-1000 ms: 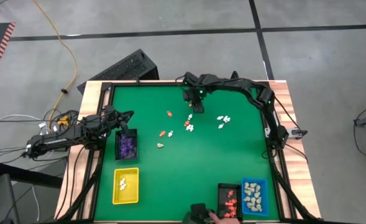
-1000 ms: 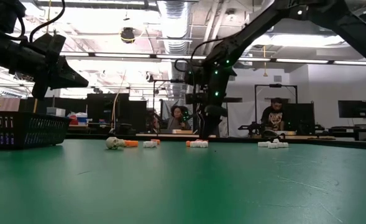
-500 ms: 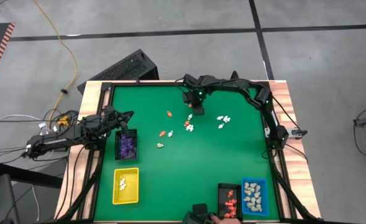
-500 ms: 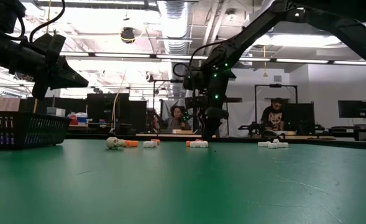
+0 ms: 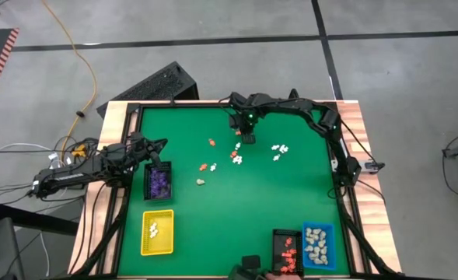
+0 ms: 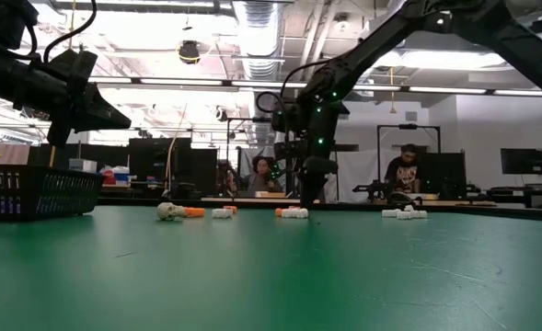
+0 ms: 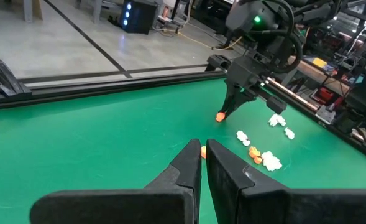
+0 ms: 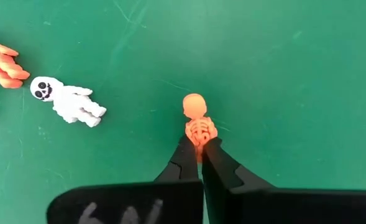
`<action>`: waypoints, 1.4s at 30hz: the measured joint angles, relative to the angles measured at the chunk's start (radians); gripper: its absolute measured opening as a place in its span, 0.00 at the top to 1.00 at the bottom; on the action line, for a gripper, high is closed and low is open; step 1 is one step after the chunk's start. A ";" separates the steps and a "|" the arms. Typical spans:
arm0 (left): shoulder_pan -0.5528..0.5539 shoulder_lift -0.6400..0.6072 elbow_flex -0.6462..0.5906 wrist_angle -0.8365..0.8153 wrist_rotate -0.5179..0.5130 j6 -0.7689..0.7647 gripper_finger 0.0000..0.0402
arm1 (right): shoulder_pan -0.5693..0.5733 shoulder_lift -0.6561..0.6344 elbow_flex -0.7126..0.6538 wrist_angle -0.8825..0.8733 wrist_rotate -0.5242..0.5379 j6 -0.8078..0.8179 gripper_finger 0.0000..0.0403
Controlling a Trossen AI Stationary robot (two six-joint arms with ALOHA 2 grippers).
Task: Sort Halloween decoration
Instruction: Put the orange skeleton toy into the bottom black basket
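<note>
Over the last second the right claw [image 5: 246, 139] was lowered slightly at the far middle of the tabletop [image 5: 252, 204] and was closed on an orange skeleton [image 8: 197, 124], so a pick was judged begun. The left claw [image 7: 203, 163], shut and empty, waited over the purple tray [image 5: 159, 182]. The skeleton's legs were hidden between the fingers.

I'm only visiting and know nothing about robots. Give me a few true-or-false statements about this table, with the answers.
1. The right gripper is shut on a tiny orange skeleton figurine. True.
2. The small rectangular yellow tray holds purple figurines. False: white ones.
3. The left gripper grips a white figurine. False: it is shut on nothing, near the table's left edge.
4. A white ghost-like figurine lies flat on the green table mat. True.
</note>
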 joint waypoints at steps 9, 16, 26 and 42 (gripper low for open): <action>0.000 0.000 0.000 0.000 0.040 -0.005 0.97 | 0.005 0.006 0.170 -0.175 0.011 0.003 0.97; 0.000 0.000 0.000 -0.001 0.061 -0.006 0.97 | 0.030 0.004 0.335 -0.322 0.010 0.014 0.98; 0.000 0.000 0.000 -0.001 0.078 -0.006 0.97 | 0.124 0.003 0.521 -0.460 0.009 0.030 0.98; 0.000 0.000 0.000 0.000 0.078 -0.006 0.97 | 0.381 0.001 0.570 -0.613 -0.001 0.100 0.98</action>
